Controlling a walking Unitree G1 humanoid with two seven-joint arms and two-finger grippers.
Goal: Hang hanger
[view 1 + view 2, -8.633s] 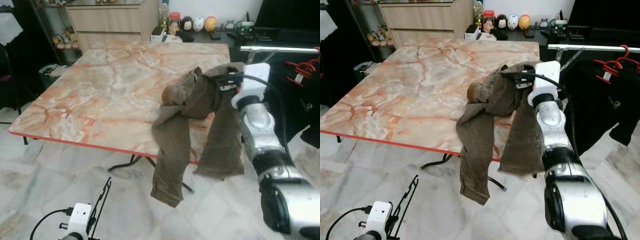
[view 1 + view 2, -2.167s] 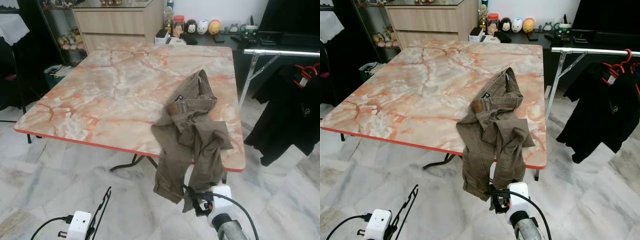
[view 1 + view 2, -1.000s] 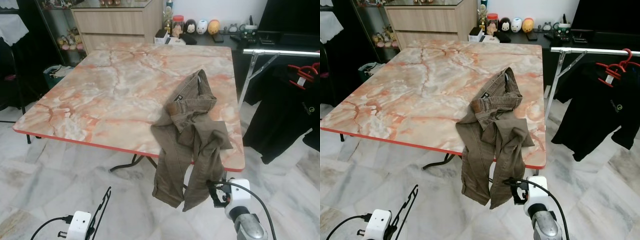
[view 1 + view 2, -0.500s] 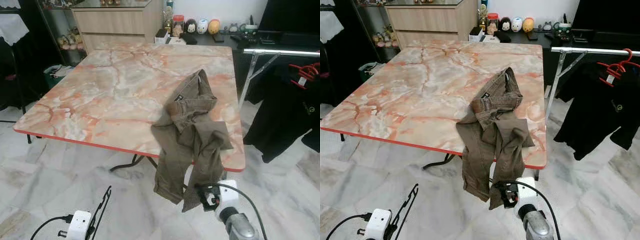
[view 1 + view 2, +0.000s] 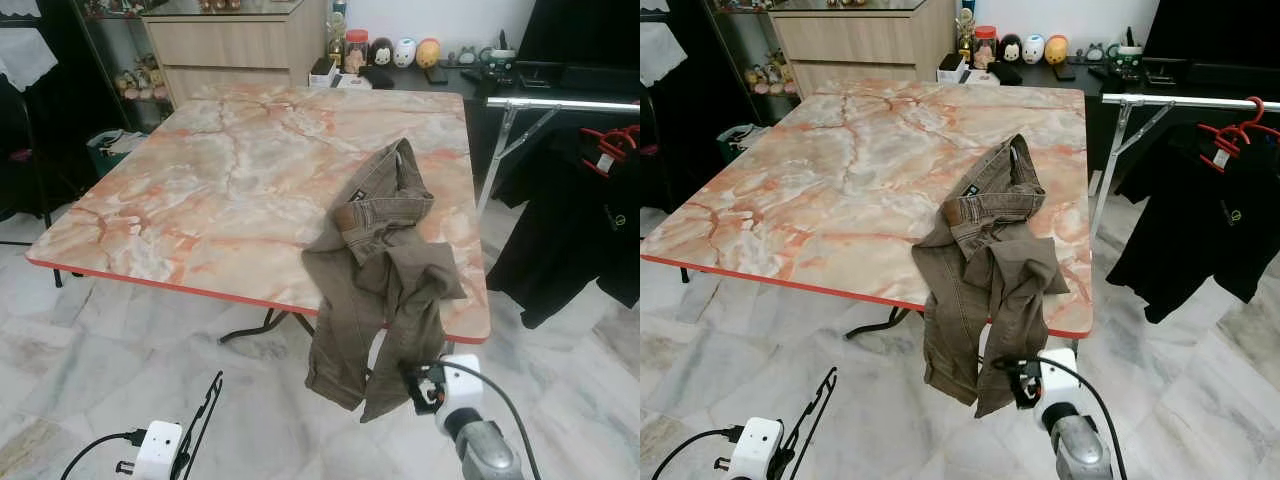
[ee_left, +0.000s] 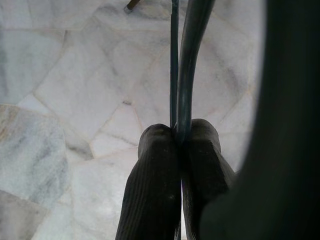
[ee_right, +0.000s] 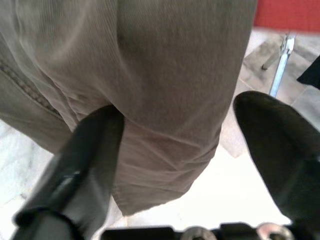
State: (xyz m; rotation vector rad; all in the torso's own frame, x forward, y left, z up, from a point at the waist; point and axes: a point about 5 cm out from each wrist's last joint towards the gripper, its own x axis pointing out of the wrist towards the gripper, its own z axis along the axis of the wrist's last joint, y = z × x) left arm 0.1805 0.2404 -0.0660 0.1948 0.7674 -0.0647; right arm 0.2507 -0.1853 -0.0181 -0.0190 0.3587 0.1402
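My left gripper (image 5: 186, 452) hangs low at the bottom left, shut on a thin black hanger (image 5: 207, 408) whose wire rises from the fingers (image 6: 155, 165). The hanger's dark rod (image 6: 188, 60) runs out over the marble floor. Brown trousers (image 5: 385, 265) lie on the marble table (image 5: 200, 180), both legs drooping over its front edge. My right gripper (image 5: 418, 388) is open at the hem of the right-hand trouser leg (image 7: 170, 100), with one finger against the cloth and the other apart from it.
A metal clothes rail (image 5: 560, 103) stands to the right of the table, with a black shirt (image 5: 575, 230) on a red hanger (image 5: 612, 140). A wooden cabinet (image 5: 240, 45) and a dark sideboard with figurines (image 5: 400, 52) are behind. The table's red front edge and legs are close by.
My right gripper has moved well down to the trouser hem. The trousers and the left gripper with the hanger have stayed in place.
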